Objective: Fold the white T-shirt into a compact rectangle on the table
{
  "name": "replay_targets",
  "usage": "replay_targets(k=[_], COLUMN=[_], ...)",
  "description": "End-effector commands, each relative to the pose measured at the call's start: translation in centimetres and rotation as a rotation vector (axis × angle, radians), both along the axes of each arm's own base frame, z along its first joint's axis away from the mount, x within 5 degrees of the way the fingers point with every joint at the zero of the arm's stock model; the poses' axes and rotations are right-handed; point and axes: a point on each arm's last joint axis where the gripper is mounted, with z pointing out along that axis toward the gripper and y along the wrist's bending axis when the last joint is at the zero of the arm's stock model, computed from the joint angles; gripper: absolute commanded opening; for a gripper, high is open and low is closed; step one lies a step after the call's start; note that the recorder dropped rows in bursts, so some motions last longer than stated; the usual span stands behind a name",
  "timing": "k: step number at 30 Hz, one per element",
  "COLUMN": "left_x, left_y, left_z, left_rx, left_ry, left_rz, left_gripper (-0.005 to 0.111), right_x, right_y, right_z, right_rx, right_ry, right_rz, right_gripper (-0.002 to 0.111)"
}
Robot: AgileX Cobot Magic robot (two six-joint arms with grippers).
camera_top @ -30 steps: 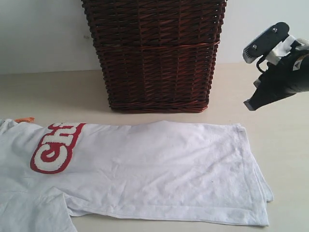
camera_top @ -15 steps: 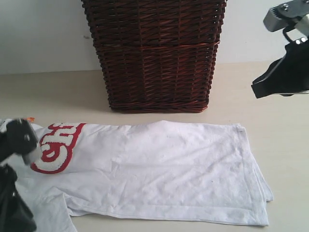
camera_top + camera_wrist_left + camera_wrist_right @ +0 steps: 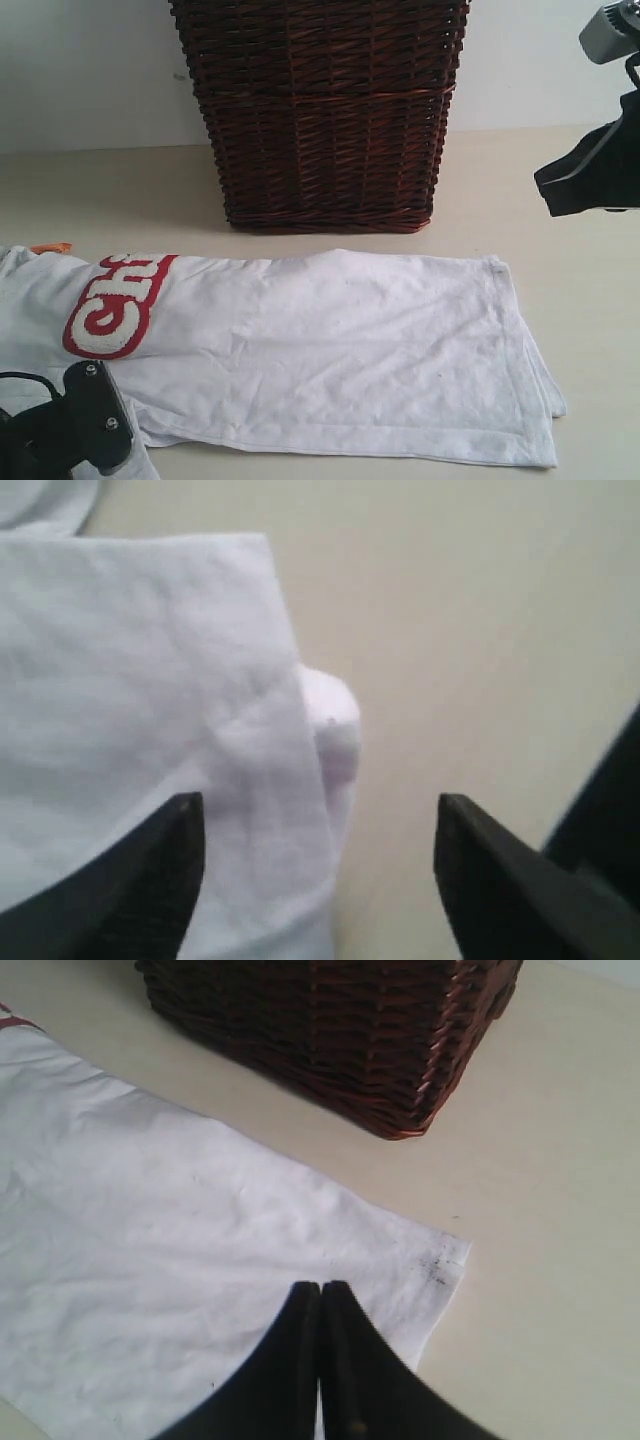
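The white T-shirt (image 3: 330,345) lies flat on the table (image 3: 590,320), folded lengthwise. Its red-outlined letters (image 3: 115,300) and an orange neck tag (image 3: 50,247) are at the left. In the left wrist view my left gripper (image 3: 315,825) is open just above a sleeve edge of the shirt (image 3: 150,700), gripping nothing. One black finger (image 3: 150,880) is over the cloth, the other over bare table. That arm's black body (image 3: 85,420) shows at the exterior view's bottom left. My right gripper (image 3: 320,1290) is shut and empty, raised above the shirt's hem corner (image 3: 440,1265).
A tall dark brown wicker basket (image 3: 320,110) stands on the table right behind the shirt's middle. The right arm (image 3: 590,175) hangs in the air at the far right edge. Bare table shows to the right of the hem and in front of the shirt.
My left arm came into view at the left and dropped to the bottom-left corner, and its jaws opened. My right arm rose and drew off to the right, away from the shirt.
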Motion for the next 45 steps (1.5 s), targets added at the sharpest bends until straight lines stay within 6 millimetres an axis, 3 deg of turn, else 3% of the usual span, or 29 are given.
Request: replay_targets(k=[1, 5, 8, 10, 14, 15, 23, 27, 31, 35, 38, 41, 45], left_x=[0.7, 0.9, 0.6, 0.6, 0.9, 1.1, 3.7, 6.0, 8.1, 9.2, 9.8, 10.4, 11.6], left_y=[0.2, -0.1, 0.2, 0.2, -0.1, -0.3, -1.1, -0.4, -0.4, -2.1, -3.6, -4.2, -3.7], left_z=[-2.0, -3.6, -4.6, -4.9, -4.2, -3.8, -0.2, 3.5, 5.8, 5.9, 5.3, 4.3, 2.5], left_rx=[0.099, 0.138, 0.201, 0.238, 0.287, 0.295, 0.332, 0.469, 0.538, 0.423, 0.316, 0.327, 0.388], left_ry=[-0.013, 0.029, 0.096, 0.135, 0.189, 0.195, 0.046, -0.168, -0.41, -0.559, -0.626, -0.645, -0.618], left_rz=[0.0, 0.0, -0.004, -0.007, -0.012, -0.027, -0.121, -0.215, -0.341, -0.444, -0.514, -0.586, -0.548], left_gripper=[0.073, 0.073, 0.065, 0.048, 0.003, 0.001, 0.0, 0.0, 0.0, 0.004, 0.023, 0.045, 0.047], right_x=[0.1, 0.2, 0.3, 0.3, 0.3, 0.2, 0.3, 0.7, 1.3, 1.8, 2.2, 2.3, 2.3], right_y=[-0.1, -0.2, -0.2, -0.1, -0.1, -0.1, -0.2, -0.2, 0.0, 0.1, 0.2, 0.2, 0.2], right_z=[0.2, 0.2, 0.3, 0.3, 0.3, 0.3, 0.4, 0.3, -0.5, -1.5, -2.1, -2.3, -2.2], right_rx=[0.001, 0.0, 0.008, 0.007, 0.01, 0.01, 0.01, 0.006, 0.036, 0.018, 0.009, 0.008, -0.001], right_ry=[-0.037, -0.046, -0.05, -0.052, -0.052, -0.05, -0.062, -0.078, -0.04, -0.006, 0.018, 0.026, 0.017], right_rz=[-0.018, -0.024, -0.028, -0.024, -0.025, -0.024, -0.03, -0.044, -0.056, -0.041, -0.034, -0.034, -0.022], right_gripper=[0.0, 0.0, 0.0, 0.0, 0.0, 0.0, 0.0, 0.0, 0.0, 0.0, 0.0, 0.0, 0.0])
